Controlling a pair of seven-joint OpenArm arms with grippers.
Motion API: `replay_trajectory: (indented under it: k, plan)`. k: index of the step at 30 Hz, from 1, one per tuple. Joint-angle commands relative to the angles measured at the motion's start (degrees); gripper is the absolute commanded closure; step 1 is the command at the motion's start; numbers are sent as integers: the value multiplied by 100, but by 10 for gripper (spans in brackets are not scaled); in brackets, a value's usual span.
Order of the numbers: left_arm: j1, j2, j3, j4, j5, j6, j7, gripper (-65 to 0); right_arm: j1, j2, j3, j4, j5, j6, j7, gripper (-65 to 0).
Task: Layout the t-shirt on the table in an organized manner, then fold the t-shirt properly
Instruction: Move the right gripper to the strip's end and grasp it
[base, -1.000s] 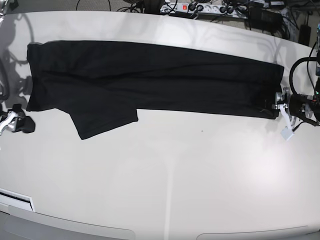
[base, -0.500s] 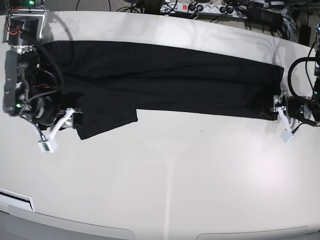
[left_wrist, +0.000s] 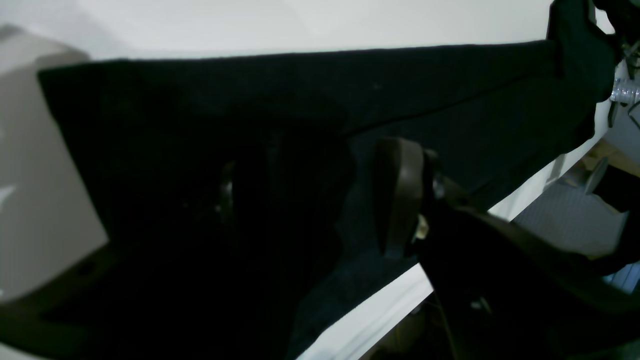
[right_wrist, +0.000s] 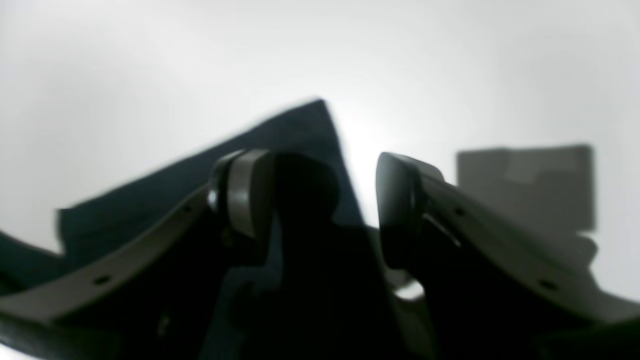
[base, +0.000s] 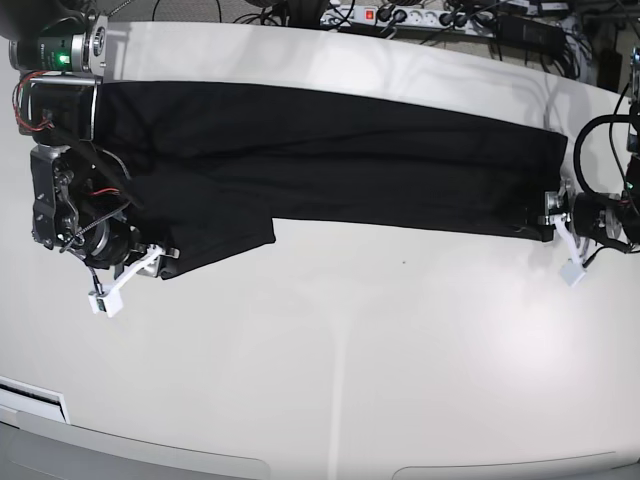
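The black t-shirt (base: 330, 170) lies as a long band across the white table (base: 350, 350), with a sleeve flap sticking out at its lower left. My right gripper (base: 130, 280) stands open at that flap's left corner. In the right wrist view its fingers (right_wrist: 245, 195) are spread, and the pointed fabric corner (right_wrist: 295, 135) lies between them. My left gripper (base: 562, 238) sits at the shirt's right end. In the left wrist view it (left_wrist: 320, 195) is open, low over the dark fabric (left_wrist: 250, 100), and one finger is lost in shadow.
A power strip and cables (base: 400, 17) run along the table's back edge. A pale strip (base: 35, 400) lies at the front left. The table goes on to the right of my left gripper.
The right arm has swung in from the table's left edge and now stands over the shirt's left end, gripper at the sleeve flap. The left arm has hardly moved.
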Motion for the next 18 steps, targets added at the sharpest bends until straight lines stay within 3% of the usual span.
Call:
replay_trajectory:
  k: [1, 4, 8, 12, 15, 18]
  plan:
    - [-94, -57, -22, 35, 35, -6, 0, -356, 103, -11, 0, 9, -9, 70, -101, -343]
    - [-94, -61, -22, 35, 35, -6, 0, -356, 133, -74, 0, 11, -24, 367, -144, -270]
    - [-94, -59, -22, 35, 35, -6, 0, -356, 151, -72, 0, 157, -46, 994, -223, -18]
    - [-94, -59, -22, 35, 35, -6, -2, -356, 144, -70, 0, 787, 452, 1026, -1058, 0]
    - [-94, -59, -22, 35, 37, -6, -4, -356, -4, -72, 0, 1596, 1204, 1026, -2041, 0]
    - [-94, -59, -22, 35, 37, -6, -4, -356, -501, -74, 0, 2645, 1834, 1026, -2553, 0]
